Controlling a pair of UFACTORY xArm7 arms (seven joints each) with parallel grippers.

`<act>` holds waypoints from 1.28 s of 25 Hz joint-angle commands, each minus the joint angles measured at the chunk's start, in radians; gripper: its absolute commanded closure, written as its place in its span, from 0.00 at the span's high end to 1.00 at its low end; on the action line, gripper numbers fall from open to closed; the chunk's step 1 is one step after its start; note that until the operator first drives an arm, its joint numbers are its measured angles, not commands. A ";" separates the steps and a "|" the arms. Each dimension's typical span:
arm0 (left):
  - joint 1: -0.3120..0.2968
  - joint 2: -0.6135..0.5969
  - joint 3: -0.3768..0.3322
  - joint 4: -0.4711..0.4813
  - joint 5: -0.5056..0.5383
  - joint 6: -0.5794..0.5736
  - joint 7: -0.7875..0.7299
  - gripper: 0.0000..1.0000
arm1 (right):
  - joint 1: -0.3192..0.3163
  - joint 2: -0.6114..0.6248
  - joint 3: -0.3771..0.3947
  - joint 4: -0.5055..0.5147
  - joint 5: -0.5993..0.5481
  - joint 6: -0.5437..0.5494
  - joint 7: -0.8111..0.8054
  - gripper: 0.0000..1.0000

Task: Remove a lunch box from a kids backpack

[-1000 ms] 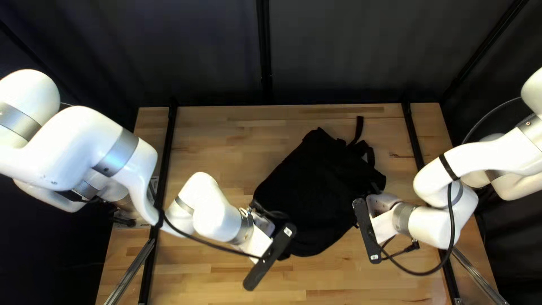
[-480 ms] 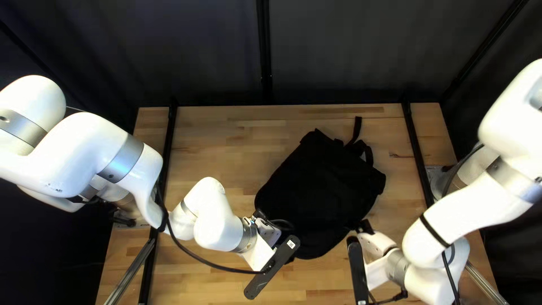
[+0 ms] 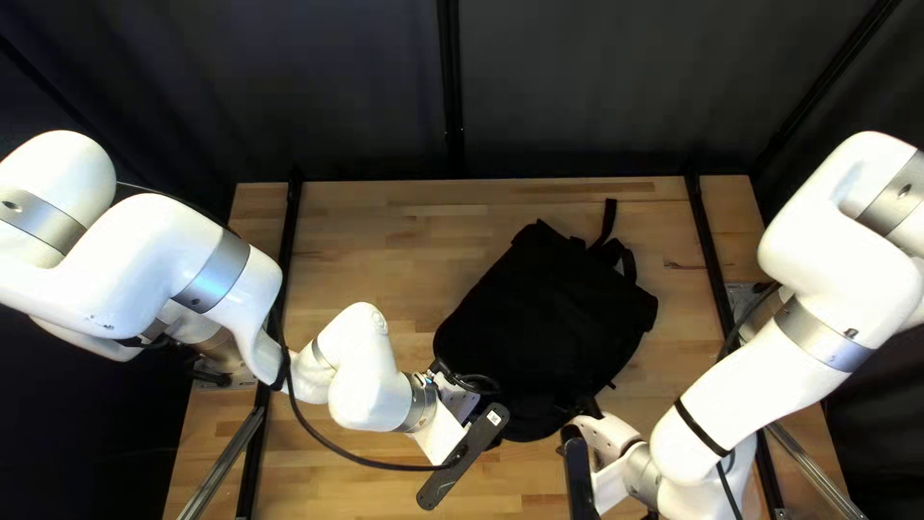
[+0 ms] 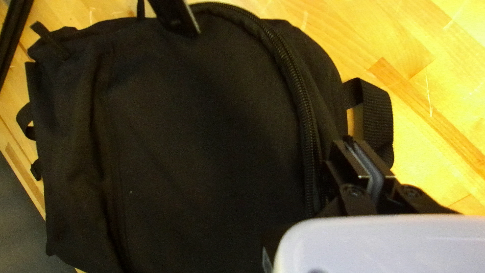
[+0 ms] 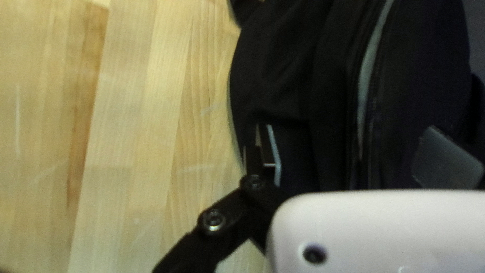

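Two fingers of our left gripper (image 3: 457, 393) stand together at about eight o'clock of the black backpack (image 3: 549, 327), beside a dark bar bearing a pale label (image 3: 494, 417). We see the backpack lying on the pale plank table (image 3: 366, 250): matte cloth, rounded, a curved toothed zipper (image 4: 298, 96), a webbing strap (image 3: 608, 226) at one. At six, our right gripper (image 3: 593, 435) has its fingers wide apart.
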 commanded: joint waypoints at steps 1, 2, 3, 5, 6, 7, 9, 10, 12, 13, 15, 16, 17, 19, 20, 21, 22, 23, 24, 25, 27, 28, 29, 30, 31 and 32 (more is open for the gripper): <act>-0.001 -0.002 0.000 0.000 0.002 -0.001 -0.001 0.00 | -0.022 0.020 -0.022 0.019 -0.045 -0.037 -0.014 0.98; -0.001 -0.002 -0.001 0.000 0.005 -0.001 -0.003 0.00 | -0.034 0.028 -0.032 0.021 -0.062 -0.056 -0.018 0.93; -0.002 -0.002 -0.001 0.000 0.006 0.000 -0.004 0.00 | -0.040 0.031 -0.036 0.020 -0.068 -0.064 -0.021 0.81; -0.003 -0.001 -0.002 0.000 0.006 0.001 -0.003 0.00 | -0.051 0.039 -0.043 0.025 -0.078 -0.083 -0.036 0.00; -0.003 -0.001 -0.002 -0.001 0.006 0.001 -0.002 0.00 | -0.052 0.040 -0.043 0.026 -0.078 -0.086 -0.041 0.00; -0.003 0.000 -0.002 -0.002 0.006 0.001 -0.002 0.00 | -0.054 0.038 -0.042 0.024 -0.075 -0.089 -0.048 0.00; -0.001 0.007 0.000 -0.011 0.011 -0.002 -0.002 0.00 | -0.053 0.025 -0.036 0.013 -0.064 -0.089 -0.060 0.00; 0.003 0.018 0.004 -0.025 0.012 -0.006 0.002 0.00 | -0.053 0.016 -0.032 0.007 -0.055 -0.089 -0.068 0.00; 0.012 0.039 0.013 -0.051 0.013 -0.015 0.010 0.00 | -0.052 0.001 -0.025 -0.006 -0.039 -0.089 -0.079 0.00; 0.019 0.052 0.021 -0.069 0.016 -0.022 0.014 0.00 | -0.052 -0.005 -0.023 -0.011 -0.033 -0.089 -0.081 0.00; 0.032 0.079 0.035 -0.103 0.019 -0.032 0.023 0.00 | -0.049 -0.022 -0.015 -0.028 -0.020 -0.091 -0.080 0.00; 0.036 0.092 0.040 -0.116 0.020 -0.033 0.027 0.00 | -0.048 -0.025 -0.012 -0.032 -0.017 -0.092 -0.081 0.00; 0.045 0.118 0.050 -0.139 0.016 -0.032 0.039 0.00 | -0.047 -0.034 -0.008 -0.041 -0.011 -0.097 -0.082 0.00; 0.053 0.154 0.064 -0.163 0.008 -0.024 0.061 0.00 | -0.047 -0.044 -0.002 -0.050 -0.003 -0.104 -0.086 0.00; 0.056 0.174 0.079 -0.174 -0.011 -0.018 0.091 0.00 | -0.048 -0.050 -0.001 -0.053 -0.001 -0.109 -0.090 0.00; 0.058 0.182 0.084 -0.178 -0.018 -0.016 0.102 0.00 | -0.049 -0.053 0.000 -0.056 -0.001 -0.113 -0.091 0.00; 0.061 0.193 0.097 -0.186 -0.028 -0.017 0.123 0.00 | -0.052 -0.058 0.000 -0.056 -0.001 -0.122 -0.098 0.00; 0.064 0.199 0.102 -0.191 -0.030 -0.019 0.128 0.00 | -0.053 -0.060 -0.001 -0.057 -0.001 -0.126 -0.100 0.00; 0.067 0.201 0.105 -0.195 -0.027 -0.022 0.130 0.00 | -0.057 -0.063 -0.002 -0.056 -0.001 -0.133 -0.107 0.00; 0.077 0.205 0.113 -0.206 -0.016 -0.035 0.129 0.00 | -0.060 -0.065 -0.003 -0.053 -0.001 -0.140 -0.114 0.00; 0.103 0.201 0.126 -0.226 0.023 -0.076 0.112 0.00 | -0.066 -0.070 -0.003 -0.054 -0.001 -0.153 -0.122 0.00; 0.119 0.195 0.130 -0.234 0.051 -0.101 0.094 0.00 | -0.067 -0.073 -0.003 -0.056 -0.001 -0.157 -0.123 0.00; 0.133 0.187 0.134 -0.238 0.075 -0.123 0.078 0.00 | -0.069 -0.077 -0.004 -0.061 -0.004 -0.166 -0.124 0.00; 0.146 0.177 0.139 -0.241 0.100 -0.148 0.062 0.00 | -0.071 -0.080 -0.004 -0.066 -0.006 -0.172 -0.123 0.00; 0.153 0.170 0.144 -0.242 0.108 -0.162 0.060 0.00 | -0.072 -0.082 -0.004 -0.068 -0.008 -0.176 -0.123 0.00; 0.164 0.162 0.151 -0.244 0.124 -0.184 0.053 0.00 | -0.073 -0.085 -0.005 -0.073 -0.012 -0.183 -0.120 0.00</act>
